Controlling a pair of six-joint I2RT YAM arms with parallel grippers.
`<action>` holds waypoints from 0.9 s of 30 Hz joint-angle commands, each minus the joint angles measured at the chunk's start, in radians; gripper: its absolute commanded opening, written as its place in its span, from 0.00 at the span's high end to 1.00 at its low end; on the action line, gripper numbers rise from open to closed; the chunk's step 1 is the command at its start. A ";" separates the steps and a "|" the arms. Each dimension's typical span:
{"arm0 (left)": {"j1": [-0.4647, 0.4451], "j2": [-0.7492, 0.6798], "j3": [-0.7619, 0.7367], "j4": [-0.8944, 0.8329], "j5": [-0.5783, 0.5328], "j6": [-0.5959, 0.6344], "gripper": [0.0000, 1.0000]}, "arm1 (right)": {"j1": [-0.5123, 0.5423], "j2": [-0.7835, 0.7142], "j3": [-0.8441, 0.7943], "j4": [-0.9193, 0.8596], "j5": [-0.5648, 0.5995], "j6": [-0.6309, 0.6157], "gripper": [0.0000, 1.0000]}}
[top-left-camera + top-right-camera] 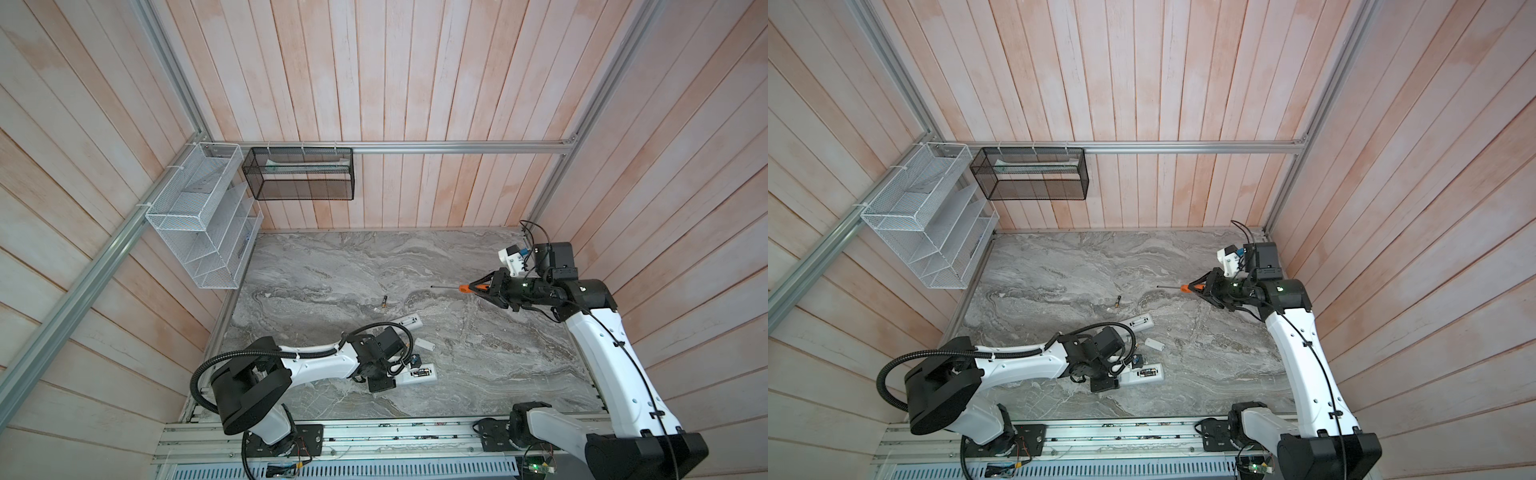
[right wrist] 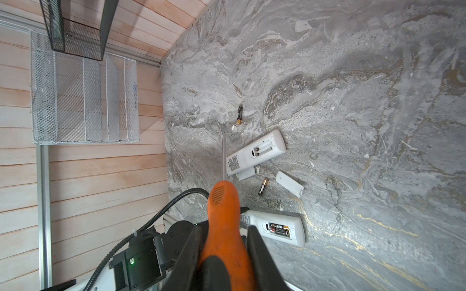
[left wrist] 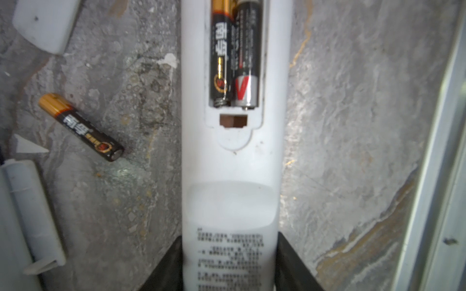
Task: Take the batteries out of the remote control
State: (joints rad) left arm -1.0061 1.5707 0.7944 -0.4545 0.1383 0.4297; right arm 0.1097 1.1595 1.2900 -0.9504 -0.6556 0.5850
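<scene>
A white remote control (image 3: 232, 163) lies back-up near the table's front left (image 1: 422, 372) (image 1: 1144, 372), its compartment uncovered. Two batteries (image 3: 234, 55) sit side by side inside it. My left gripper (image 3: 229, 236) is shut on the remote's printed end, one black finger against each side. One loose battery (image 3: 80, 127) (image 2: 263, 187) lies beside it and another (image 1: 384, 302) (image 2: 239, 115) further back. My right gripper (image 1: 478, 287) (image 2: 224, 228) hovers at the right, shut on an orange-handled screwdriver (image 2: 223, 209) whose shaft points left.
A second white remote (image 1: 405, 322) (image 2: 256, 152) with an empty compartment lies behind my left wrist. A loose white cover (image 1: 424, 343) (image 2: 289, 183) lies nearby. A white wire rack (image 1: 199, 220) and a black mesh basket (image 1: 299, 174) hang on the walls. A metal rail (image 3: 441, 151) borders the table.
</scene>
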 commanded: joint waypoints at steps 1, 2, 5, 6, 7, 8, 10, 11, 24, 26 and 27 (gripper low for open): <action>0.002 0.007 -0.040 -0.052 0.017 0.014 0.54 | 0.007 0.033 0.058 -0.177 0.010 -0.092 0.84; 0.001 0.000 -0.040 -0.052 0.018 0.013 0.55 | 0.014 0.043 0.074 -0.214 0.019 -0.112 0.84; 0.003 -0.023 -0.047 -0.046 0.019 0.015 0.62 | 0.046 0.060 0.097 -0.307 0.039 -0.160 0.84; 0.001 -0.031 -0.048 -0.044 0.020 0.013 0.64 | 0.065 0.064 0.098 -0.331 0.040 -0.168 0.84; 0.001 -0.037 -0.050 -0.042 0.018 0.014 0.65 | 0.087 0.070 0.097 -0.353 0.046 -0.175 0.84; 0.001 -0.039 -0.051 -0.041 0.015 0.013 0.67 | 0.110 0.074 0.093 -0.369 0.056 -0.181 0.84; 0.002 -0.043 -0.052 -0.040 0.010 0.012 0.68 | 0.165 0.085 0.084 -0.390 0.087 -0.190 0.84; 0.001 -0.040 -0.051 -0.039 0.011 0.012 0.69 | 0.182 0.086 0.075 -0.390 0.093 -0.194 0.84; 0.002 -0.064 -0.035 -0.052 0.024 0.011 0.76 | 0.298 0.107 0.054 -0.329 0.208 -0.182 0.84; 0.001 -0.081 -0.032 -0.058 0.026 0.015 0.77 | 0.296 0.112 0.063 -0.319 0.214 -0.184 0.84; 0.001 -0.090 -0.031 -0.063 0.023 0.018 0.78 | 0.294 0.113 0.067 -0.309 0.210 -0.183 0.84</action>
State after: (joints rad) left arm -1.0061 1.5215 0.7662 -0.4820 0.1421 0.4301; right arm 0.4049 1.2644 1.3323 -1.2781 -0.4736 0.4145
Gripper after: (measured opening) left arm 0.516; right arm 0.274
